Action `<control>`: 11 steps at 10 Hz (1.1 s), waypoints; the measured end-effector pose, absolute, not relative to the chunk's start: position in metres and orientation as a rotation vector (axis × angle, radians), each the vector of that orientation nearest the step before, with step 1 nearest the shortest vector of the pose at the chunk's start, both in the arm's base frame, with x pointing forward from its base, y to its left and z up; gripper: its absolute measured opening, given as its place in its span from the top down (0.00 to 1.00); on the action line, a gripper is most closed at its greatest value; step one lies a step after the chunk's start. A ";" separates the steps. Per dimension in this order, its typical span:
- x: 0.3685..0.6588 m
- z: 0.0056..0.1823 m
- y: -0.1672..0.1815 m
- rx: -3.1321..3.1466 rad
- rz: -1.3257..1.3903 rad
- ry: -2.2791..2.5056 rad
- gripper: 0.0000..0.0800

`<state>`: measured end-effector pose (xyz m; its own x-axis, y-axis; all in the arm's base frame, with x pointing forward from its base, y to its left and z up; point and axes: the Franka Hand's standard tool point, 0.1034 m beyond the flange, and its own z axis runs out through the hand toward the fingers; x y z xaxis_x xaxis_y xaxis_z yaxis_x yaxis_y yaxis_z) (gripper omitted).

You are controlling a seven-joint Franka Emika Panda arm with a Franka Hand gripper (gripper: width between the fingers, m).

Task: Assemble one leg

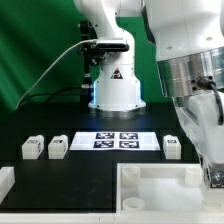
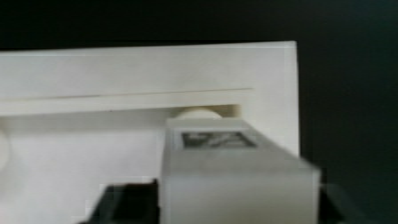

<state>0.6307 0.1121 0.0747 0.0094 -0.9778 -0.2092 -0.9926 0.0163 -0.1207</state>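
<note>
My gripper (image 2: 231, 205) is shut on a leg (image 2: 231, 160), a white blocky post with a tag on its far end. In the wrist view the leg's end, a rounded peg (image 2: 201, 114), is over a corner of the large white square part (image 2: 125, 75). In the exterior view the gripper (image 1: 210, 172) is low over that part's (image 1: 150, 185) right side, and the held leg is mostly hidden. Two loose legs (image 1: 33, 148) (image 1: 57, 148) stand at the exterior view's left, and a third (image 1: 172, 149) stands right of the marker board.
The marker board (image 1: 115, 140) lies on the black table in front of the robot's base (image 1: 117, 90). A white block (image 1: 5, 181) shows at the lower left edge of the exterior view. A green backdrop stands behind.
</note>
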 end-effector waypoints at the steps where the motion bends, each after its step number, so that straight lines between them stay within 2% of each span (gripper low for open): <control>1: 0.631 0.075 0.112 -2.059 0.090 2.049 0.34; 2: 0.632 0.076 0.112 -2.238 0.060 1.857 0.24; 4: 0.634 0.083 0.122 -2.619 0.008 1.411 0.20; 6: 0.635 0.082 0.118 -2.726 -0.033 1.171 0.19; 10: 0.634 0.070 0.117 -3.026 -0.114 0.301 0.19; 11: 0.634 0.071 0.118 -3.026 -0.115 0.291 0.22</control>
<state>0.6337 0.1177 0.0707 0.9788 -0.1938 0.0657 -0.1863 -0.9768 -0.1061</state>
